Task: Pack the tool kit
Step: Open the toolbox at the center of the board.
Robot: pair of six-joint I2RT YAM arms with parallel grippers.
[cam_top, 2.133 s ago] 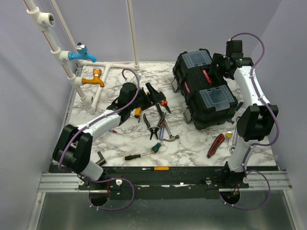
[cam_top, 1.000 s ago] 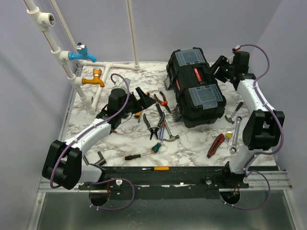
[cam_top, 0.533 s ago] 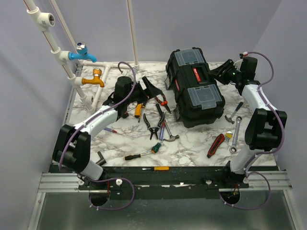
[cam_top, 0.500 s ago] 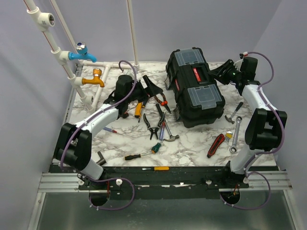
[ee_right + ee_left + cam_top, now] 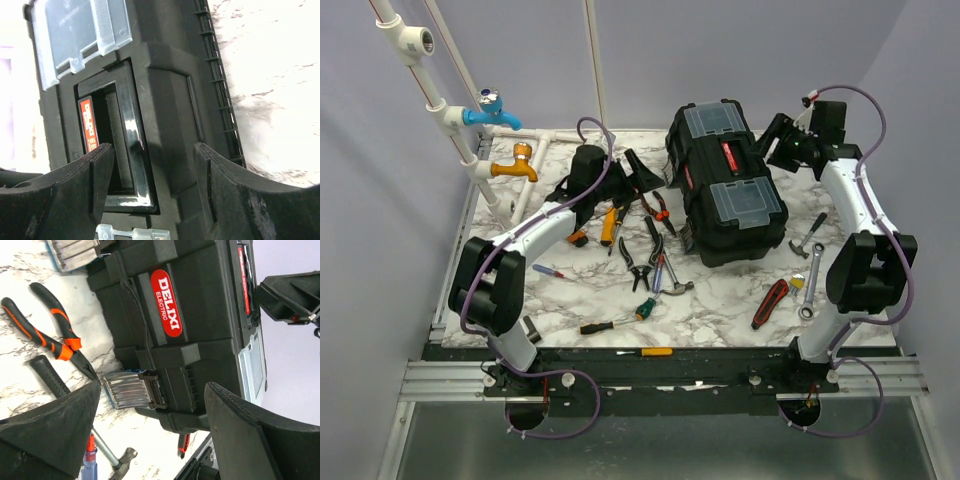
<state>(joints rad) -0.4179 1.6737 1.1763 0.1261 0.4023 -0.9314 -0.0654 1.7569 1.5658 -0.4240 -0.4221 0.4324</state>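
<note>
One toolbox point(image 5: 728, 190) stands shut on the worktop point(image 5: 720, 312), with two clear lids point(image 5: 752, 198) and two latches point(image 5: 130, 390). On its latch side the left gripper point(image 5: 640, 178) has its jaws wide and empty. Beyond its handle point(image 5: 731, 158), the right gripper point(image 5: 778, 145) has its jaws apart and empty. Both latches already hang open. Two pliers point(image 5: 642, 258) lie left of it, and two hammers point(image 5: 672, 283) flank it.

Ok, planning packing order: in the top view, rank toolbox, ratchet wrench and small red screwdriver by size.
Largest: toolbox.
Then: ratchet wrench.
Smallest: small red screwdriver.
The gaps are clear, no ties.
</note>
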